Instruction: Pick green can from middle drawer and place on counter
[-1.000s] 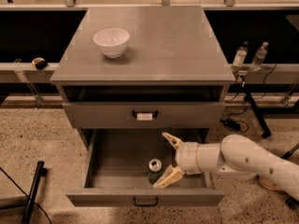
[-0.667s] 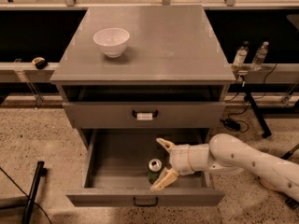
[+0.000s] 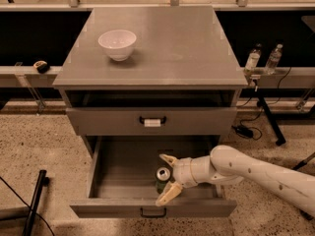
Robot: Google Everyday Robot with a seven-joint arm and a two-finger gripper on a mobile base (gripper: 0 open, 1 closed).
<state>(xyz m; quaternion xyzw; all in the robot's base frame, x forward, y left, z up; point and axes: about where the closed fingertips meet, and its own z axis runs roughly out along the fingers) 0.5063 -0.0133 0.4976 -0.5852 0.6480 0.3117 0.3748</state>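
Currently, the middle drawer (image 3: pixel 123 173) is pulled out at the bottom of the grey cabinet, its dark bar handle (image 3: pixel 153 212) facing the camera. The green can (image 3: pixel 163 174) stands upright on the drawer floor, right of centre and near the front wall, silver top visible. The white arm (image 3: pixel 256 173) enters from the right and reaches over the drawer's right side. The gripper (image 3: pixel 160 179) is down inside the drawer at the can, released: its fingers are spread wide, one fingertip (image 3: pixel 167 158) behind the can and the other in front of it. Contact between fingers and can cannot be confirmed.

Above, the drawer with the white-tagged handle (image 3: pixel 152 121) is closed. The counter (image 3: pixel 177 38) carries a white bowl (image 3: pixel 117 44) at its left side. Two clear plastic bottles (image 3: pixel 263 59) stand on a ledge to the right of the cabinet.
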